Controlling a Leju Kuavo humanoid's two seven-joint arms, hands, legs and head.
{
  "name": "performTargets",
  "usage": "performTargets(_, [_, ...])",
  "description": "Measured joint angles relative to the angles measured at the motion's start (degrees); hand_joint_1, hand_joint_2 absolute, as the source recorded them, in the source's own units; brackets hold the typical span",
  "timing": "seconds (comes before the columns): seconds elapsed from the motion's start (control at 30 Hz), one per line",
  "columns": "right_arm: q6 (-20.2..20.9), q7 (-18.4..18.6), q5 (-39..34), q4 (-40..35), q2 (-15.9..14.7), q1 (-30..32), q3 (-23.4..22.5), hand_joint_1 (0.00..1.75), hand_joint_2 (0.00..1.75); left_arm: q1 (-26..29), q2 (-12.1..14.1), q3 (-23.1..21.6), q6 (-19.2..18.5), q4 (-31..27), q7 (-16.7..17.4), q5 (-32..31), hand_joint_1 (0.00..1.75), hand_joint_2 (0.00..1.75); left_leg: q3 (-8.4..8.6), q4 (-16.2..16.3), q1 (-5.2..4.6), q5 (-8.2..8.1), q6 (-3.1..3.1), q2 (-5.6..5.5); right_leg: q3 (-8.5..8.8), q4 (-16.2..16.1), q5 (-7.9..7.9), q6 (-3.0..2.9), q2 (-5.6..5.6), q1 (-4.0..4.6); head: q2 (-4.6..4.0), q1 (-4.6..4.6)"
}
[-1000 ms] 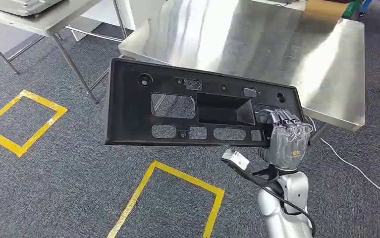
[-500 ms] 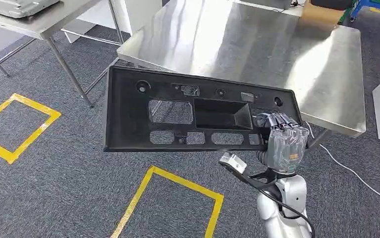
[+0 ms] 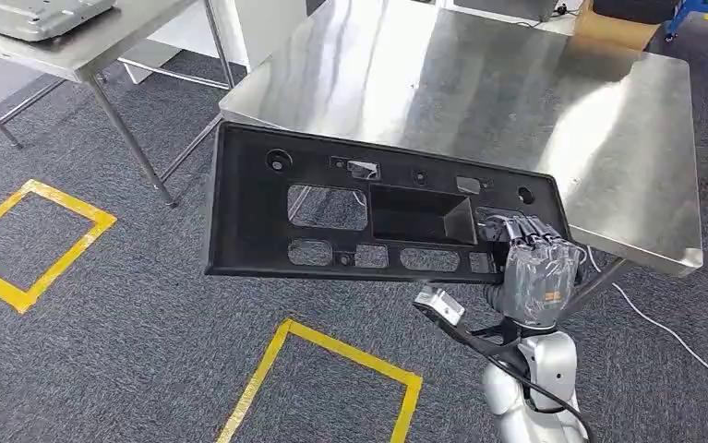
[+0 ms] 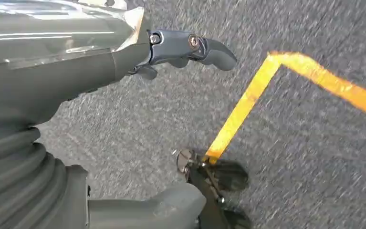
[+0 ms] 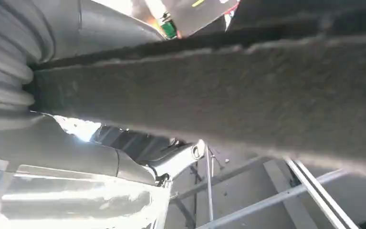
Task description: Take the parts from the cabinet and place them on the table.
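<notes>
Right arm (image 3: 527,388) rises from below, silver, forearm near vertical, a black cable looped along it. Right hand (image 3: 536,268) sits at the top of it, back of the hand facing up, fingers (image 3: 514,228) curled over the near right corner of one black plastic panel (image 3: 248,221). Grip is closed on the panel's edge; the right wrist view shows that edge (image 5: 228,95) running straight out from the palm.

Panel: one piece, long and rectangular, held roughly flat and extending away from the hand to its left. Openings counted: one large recessed pocket just beside the fingers, one large rectangular cut-out beyond it, a row of smaller slots along the near edge, several round holes along the far edge.

Left hand (image 4: 76,71) hangs low over the grey carpet (image 4: 314,157), holding nothing, dark fingers (image 4: 204,47) loosely apart.

Floor: two yellow tape squares (image 3: 331,378).

Beyond the right hand: one steel table (image 3: 608,129), the panel's far edge overlapping its near edge. A second table (image 3: 82,46) stands further left.
</notes>
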Motion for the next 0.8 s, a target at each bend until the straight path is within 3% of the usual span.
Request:
performTargets(0.03, [0.0, 0.5, 0.41, -0.04, -0.15, -0.04, -0.15, 1.71, 1.75, -0.02, -0.09, -0.02, -0.13, 0.02, -0.04, -0.17, 0.0, 1.75, -0.63, 1.98, -0.01, -0.69, -0.5, 0.05, 0.61, -0.23, -0.32, -0.51, -0.03, 0.13, 0.0, -0.43])
performTargets(0.07, [0.0, 0.87, 0.8, -0.06, -0.2, -0.01, -0.18, 1.71, 1.75, -0.02, -0.07, -0.02, -0.15, 0.0, -0.04, -0.22, 0.0, 1.75, -2.49, 5.42, 0.28, -2.13, -0.91, 0.02, 0.93, -0.22, -0.64, -1.0, -0.1, 0.11, 0.0, -0.46])
performTargets(0.13, [0.0, 1.76, 1.61, -0.43, -0.37, 0.76, -0.37, 1.71, 1.75, 0.03, 0.04, -0.02, -0.58, 0.0, -0.11, -0.9, 0.0, 1.75, -8.41, 14.75, 0.8, -5.24, -1.71, 0.05, 1.53, -0.22, -1.26, -1.41, -0.1, 0.17, 0.0, -0.42])
performTargets(0.17, [0.0, 2.05, 1.84, -0.77, -0.48, 1.44, -0.53, 1.71, 1.75, 0.16, 0.04, -0.02, -0.83, 0.02, -0.15, -1.14, 0.0, 1.75, -10.86, 17.57, 1.0, -5.23, -1.94, 0.09, 1.87, -0.21, -1.59, -1.37, -0.06, 0.14, 0.0, -0.48])
performTargets(0.2, [0.0, 2.34, 2.14, -1.0, -0.61, 1.96, -0.68, 1.71, 1.75, 0.3, 0.04, -0.07, -0.96, 0.02, -0.15, -1.38, 0.0, 1.75, -11.58, 17.33, 1.29, -3.72, -2.14, 0.11, 2.32, -0.21, -1.95, -1.26, 0.05, 0.1, 0.0, -0.48])
performTargets(0.23, [0.0, 2.67, 2.4, -1.27, -0.74, 2.51, -0.83, 1.71, 1.75, 0.38, 0.07, -0.07, -1.14, 0.02, -0.15, -1.62, 0.0, 1.75, -11.03, 14.42, 1.57, -0.78, -2.31, 0.13, 2.97, -0.2, -2.43, -1.06, 0.25, -0.01, 0.0, -0.46])
performTargets(0.3, [0.0, 3.06, 2.84, -2.36, -1.03, 3.89, -1.18, 1.71, 1.75, 0.32, 0.37, -0.15, -1.35, 0.02, -0.2, -2.14, 0.0, 1.75, -7.35, 4.72, 1.85, 5.75, -2.31, 0.15, 4.55, -0.21, -3.52, -0.5, 0.33, -0.18, 0.0, -0.44])
performTargets(0.33, [0.0, 3.25, 2.91, -3.06, -1.16, 4.45, -1.44, 1.71, 1.75, 0.36, 0.41, -0.22, -1.4, 0.02, -0.2, -2.49, 0.0, 1.75, -6.09, 1.57, 1.85, 6.75, -2.12, 0.09, 4.17, -0.26, -4.0, -0.11, 0.3, -0.12, 0.0, -0.52])
performTargets(0.37, [0.0, 3.45, 3.02, -3.63, -1.27, 4.83, -1.64, 1.71, 1.75, 0.3, 0.46, -0.26, -1.46, 0.02, -0.17, -2.62, 0.0, 1.75, -5.18, 0.43, 1.38, 5.44, -1.78, 0.05, 4.39, -0.09, -4.5, 0.43, 0.45, 0.51, 0.0, -0.63])
performTargets(0.47, [0.0, 3.93, 3.52, -5.55, -1.51, 6.39, -2.14, 1.71, 1.75, 0.15, 0.59, -0.37, -1.53, 0.02, -0.17, -3.17, 0.0, 1.75, -5.29, 0.66, 0.73, 4.71, -0.22, 0.07, 4.71, -0.83, -4.9, 1.31, 0.39, 0.16, 0.0, -0.68])
performTargets(0.5, [0.0, 4.0, 3.82, -6.23, -1.57, 6.81, -2.34, 1.71, 1.75, 0.14, 0.61, -0.39, -1.53, 0.0, -0.15, -3.23, 0.0, 1.75, -4.57, 0.08, 0.84, 4.8, 0.28, 0.06, 4.95, -0.99, -5.3, 1.81, 0.26, 0.72, 0.0, -0.59])
performTargets(0.53, [0.0, 4.02, 3.95, -6.51, -1.84, 7.11, -2.47, 1.71, 1.75, 0.19, 0.61, -0.44, -1.53, 0.0, -0.17, -3.26, 0.0, 1.75, -4.07, -0.41, 0.98, 4.8, 0.72, 0.1, 4.81, 0.68, -5.78, 1.82, -0.04, 0.31, 0.0, -0.55])
performTargets(0.6, [0.0, 4.09, 4.09, -7.06, -2.07, 7.53, -2.64, 1.71, 1.75, 0.04, 0.63, -0.5, -1.53, 0.0, -0.15, -3.26, 0.0, 1.75, -3.49, -0.57, 0.85, 4.21, 1.65, 0.26, 0.02, 9.29, -8.92, 0.95, -0.02, 0.3, 0.0, -0.48])
performTargets(0.63, [0.0, 4.17, 4.09, -7.23, -2.21, 8.07, -2.8, 1.71, 1.75, 0.02, 0.66, -0.5, -1.53, 0.0, -0.15, -3.32, 0.0, 1.75, -3.16, -0.57, 0.76, 3.86, 1.93, 0.26, -3.26, 14.28, -10.12, 0.75, -0.02, 0.3, 0.0, -0.5])
performTargets(0.67, [0.0, 4.26, 4.09, -7.37, -2.36, 8.55, -2.93, 1.71, 1.75, 0.02, 0.68, -0.5, -1.53, 0.0, -0.15, -3.34, 0.0, 1.75, -2.8, -0.56, 0.68, 3.46, 2.09, 0.2, -5.91, 17.81, -10.71, 0.91, -0.02, 0.3, 0.0, -0.52])
performTargets(0.7, [0.0, 4.41, 4.09, -7.39, -2.47, 8.96, -3.08, 1.71, 1.75, 0.02, 0.68, -0.5, -1.53, 0.0, -0.15, -3.34, 0.0, 1.75, -2.27, -0.56, 0.59, 3.05, 2.09, 0.06, -7.4, 18.7, -10.13, 1.29, -0.03, 0.31, 0.0, -0.48])
performTargets(0.73, [0.0, 4.46, 4.09, -7.43, -2.53, 9.15, -3.28, 1.71, 1.75, 0.06, 0.68, -0.5, -1.53, 0.0, -0.13, -3.43, 0.0, 1.75, -1.69, -0.55, 0.54, 2.6, 2.06, -0.04, -7.27, 16.78, -8.44, 1.85, -0.03, 0.3, 0.0, -0.52])
performTargets(0.8, [0.0, 4.57, 4.13, -7.52, -2.71, 9.22, -3.32, 1.71, 1.75, 0.14, 0.68, -0.5, -1.53, 0.0, -0.11, -3.67, 0.0, 1.75, -0.22, -0.51, 0.52, 1.59, 1.77, -0.14, -4.09, 7.3, -2.79, 3.06, -0.13, 0.27, 0.0, -0.5])
